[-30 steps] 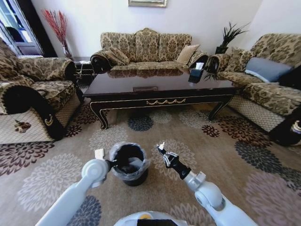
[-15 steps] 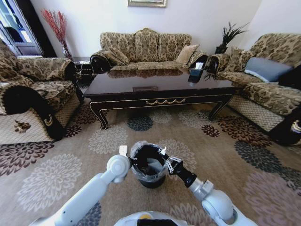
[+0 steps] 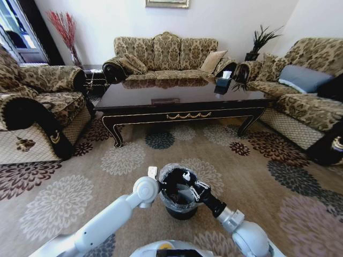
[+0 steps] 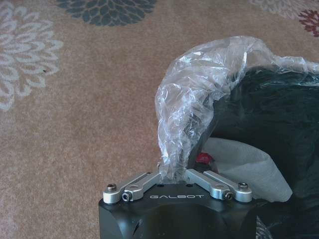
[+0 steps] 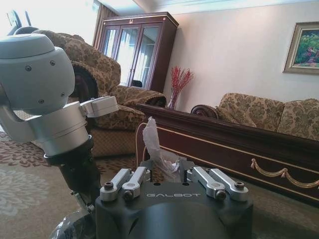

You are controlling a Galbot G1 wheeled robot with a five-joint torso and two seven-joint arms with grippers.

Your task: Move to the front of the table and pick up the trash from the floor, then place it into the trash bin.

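A carpet (image 3: 64, 176) with big flower medallions covers the floor, soft and short-piled. Beyond it stands the table (image 3: 182, 99), long, low and glossy dark wood, with curved legs and a gold ornament on its front apron. Near the robot sits the bin (image 3: 178, 194), a small round black bucket whose thin, crinkly clear liner (image 4: 199, 94) folds over the rim. The left gripper (image 4: 174, 172) is pinched on a bunched fold of that liner at the rim. The right gripper (image 3: 187, 176) hovers over the bin's mouth, its fingers opening around a crumpled white scrap (image 5: 155, 147). Inside the bin lie a white paper piece (image 4: 244, 167) and a tiny red bit (image 4: 203, 159).
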